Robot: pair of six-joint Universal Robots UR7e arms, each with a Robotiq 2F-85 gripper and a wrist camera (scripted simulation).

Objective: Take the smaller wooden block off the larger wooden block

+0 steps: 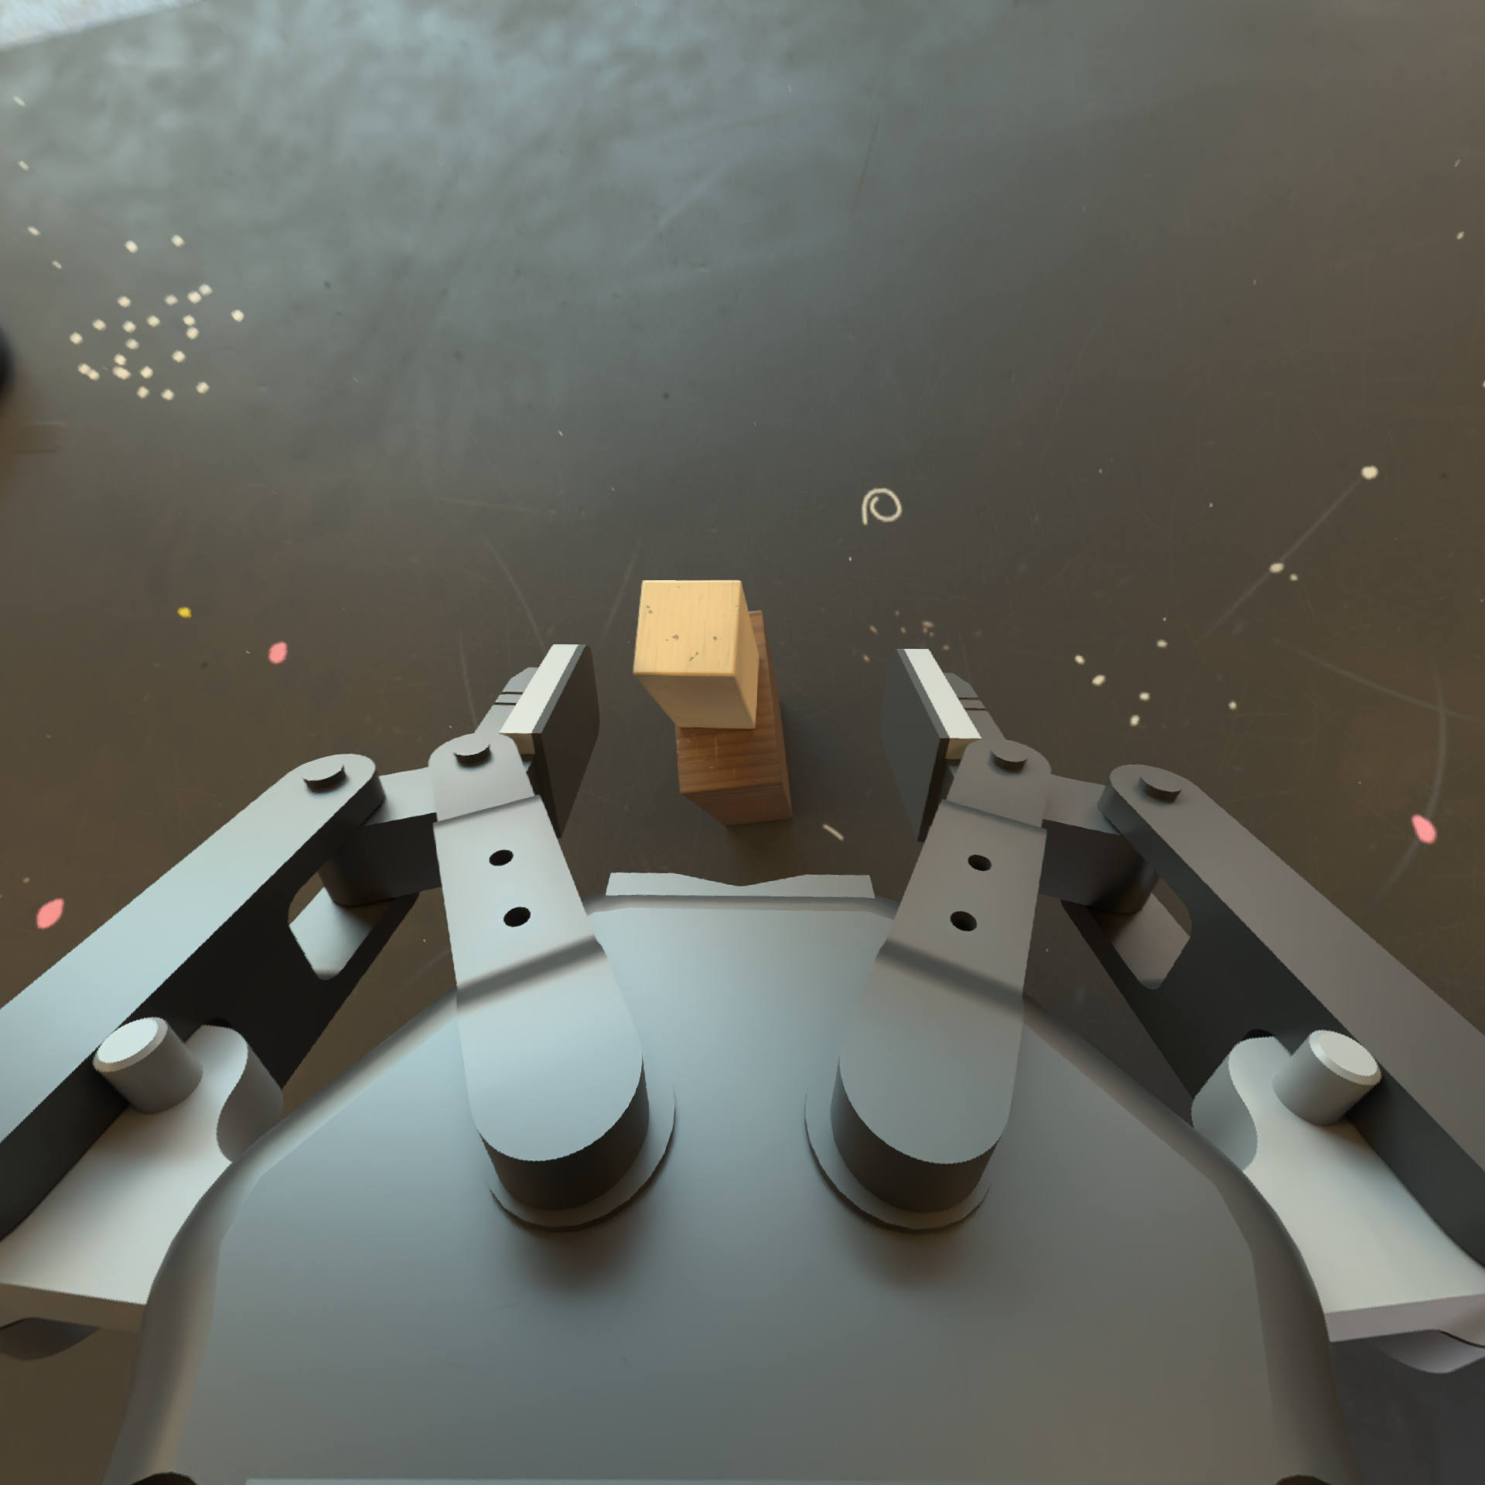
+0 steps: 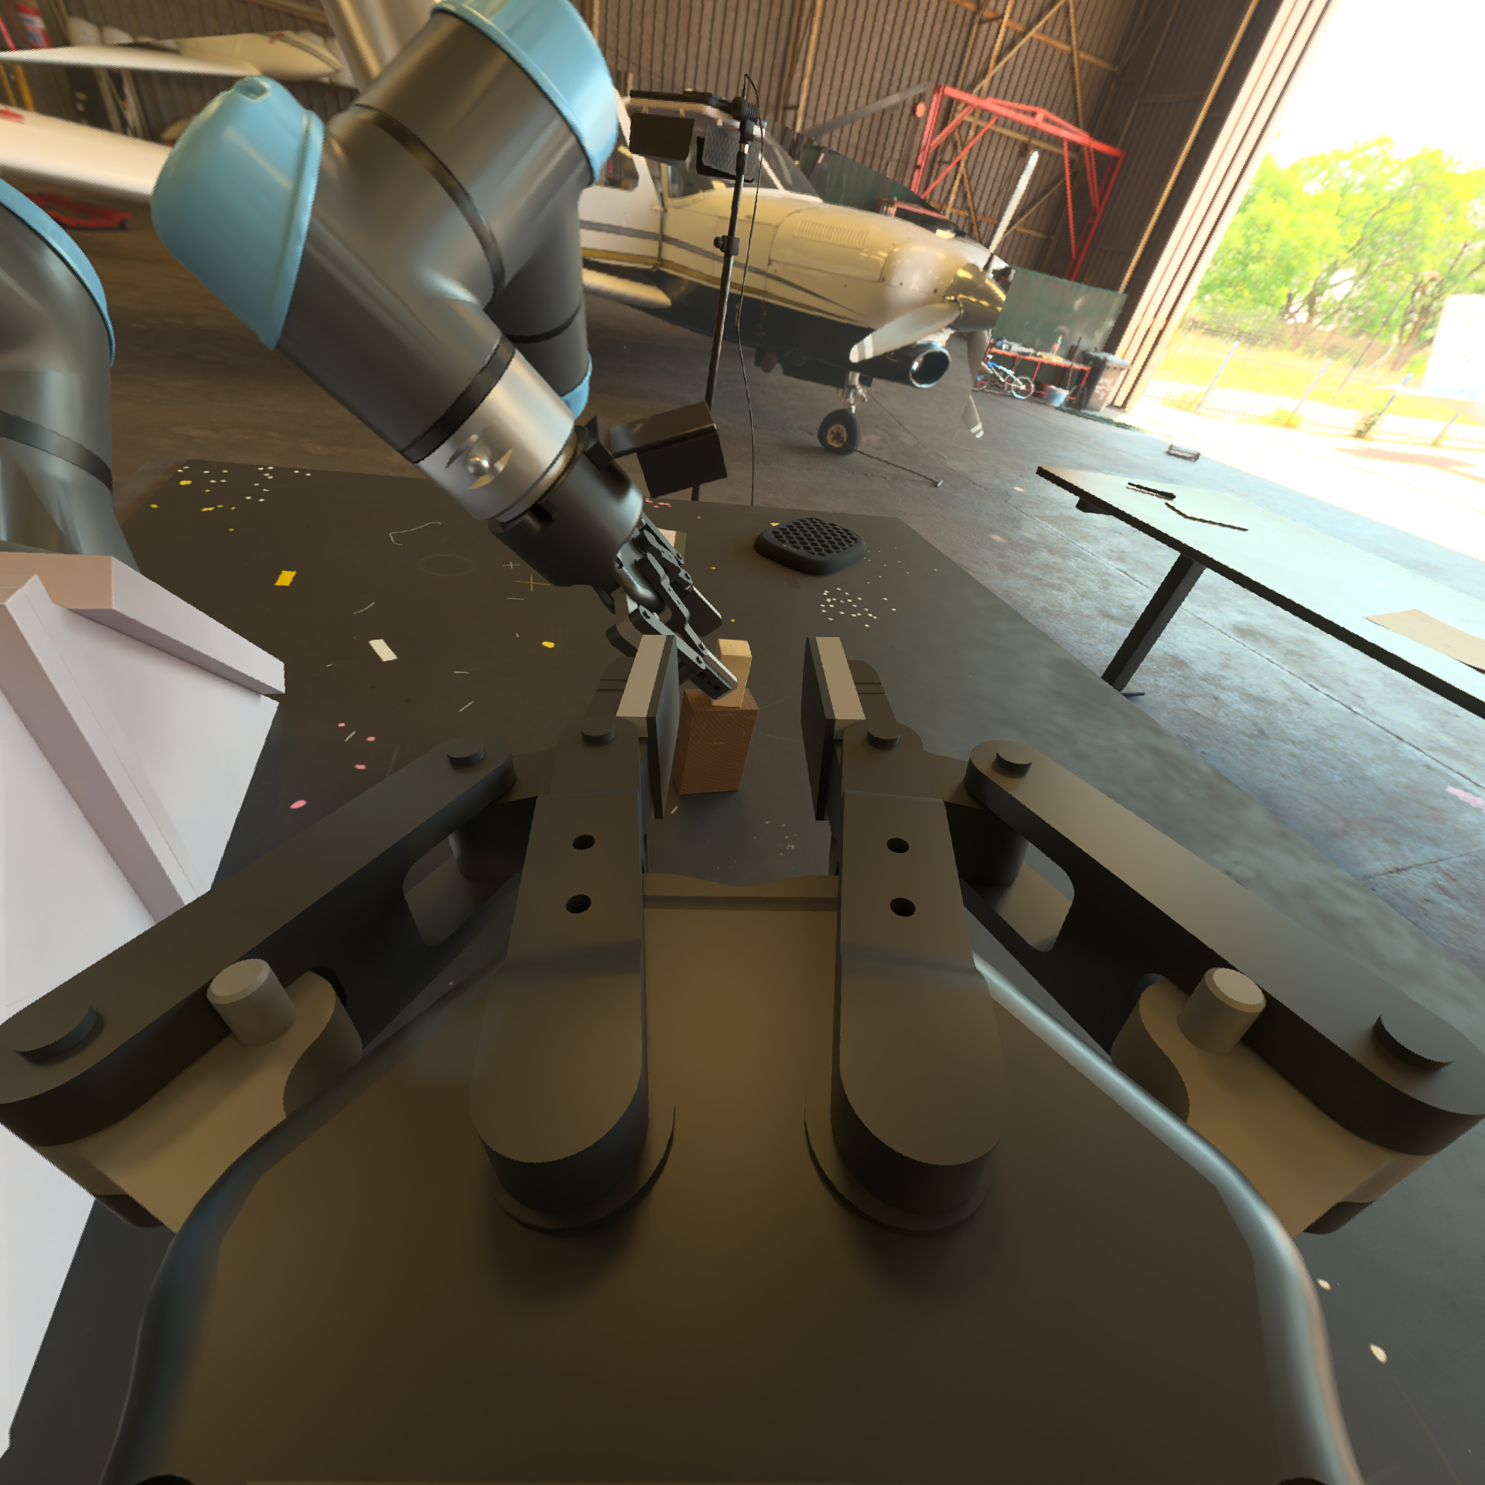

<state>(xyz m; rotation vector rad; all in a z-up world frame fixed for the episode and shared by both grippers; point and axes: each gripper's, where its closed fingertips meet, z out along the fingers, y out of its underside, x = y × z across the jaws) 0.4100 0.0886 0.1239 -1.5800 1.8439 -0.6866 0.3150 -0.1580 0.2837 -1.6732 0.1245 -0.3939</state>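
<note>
While both arms converge on the stack, this is the table's layout:

Table point(image 2: 418, 611): dark, scuffed top flecked with white, yellow and pink specks, standing in a hangar.
Left arm point(image 2: 418, 265): grey with blue caps, slanting down from the upper left and hiding part of the table behind it.
Larger wooden block point(image 2: 715, 743): darker brown, upright on the table, carrying the other.
Smaller wooden block point(image 1: 697, 652): pale, faintly speckled, on top of the larger wooden block point(image 1: 735, 771) and overhanging one edge.
Left gripper point(image 1: 739, 707): jaws spread wide above the stack, one finger either side, touching neither block.
Right gripper point(image 2: 735, 707): jaws moderately apart, low and near, framing the larger block, empty.
Mesh pad point(image 2: 812, 545): black, farther back on the table, well clear.
</note>
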